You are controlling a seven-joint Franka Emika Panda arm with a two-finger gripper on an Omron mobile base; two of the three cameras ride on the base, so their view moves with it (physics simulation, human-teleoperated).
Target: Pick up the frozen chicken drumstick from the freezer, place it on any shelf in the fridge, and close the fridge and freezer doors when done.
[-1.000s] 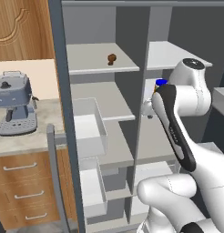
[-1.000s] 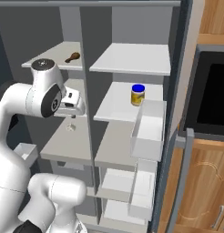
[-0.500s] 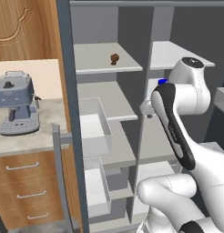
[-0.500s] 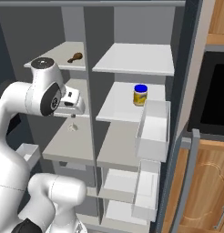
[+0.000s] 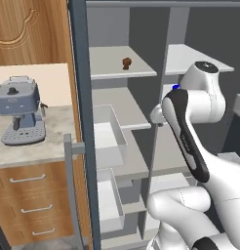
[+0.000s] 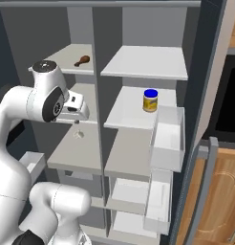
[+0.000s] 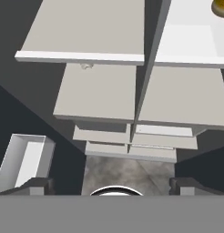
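From the left base view, the drumstick [image 5: 126, 63] lies alone on the top shelf of the freezer [image 5: 117, 122], around the middle, well above the arm's hand, which hangs in front of the divider at about the second board's height. The freezer door [image 5: 80, 122] stands open at the left, its bins facing inward, and a coffee machine [image 5: 18, 114] sits on the counter beyond it. From the right base view, the drumstick [image 6: 82, 60] shows as a small brown lump up and to the right of the arm's shoulder joint, and the gripper [image 6: 77, 122] points downward in front of the freezer boards, well below it. In the fridge [image 6: 143, 119], the top shelf [image 6: 145, 62] is bare and a yellow jar [image 6: 150, 100] stands on the board beneath. In the hand view the camera looks down the stack of boards to the floor; the two finger tips [image 7: 38, 186] stand far apart at the bottom edge with nothing between them, so the hand is wide open and empty (the grasp is not yet begun, I judge). The risks ahead: the hand must rise and tilt forward to reach the top board, and the wrist could strike the board edge or the divider; the lump is small and rounded, so a closing pinch off-centre could flick it backward or off the shelf.
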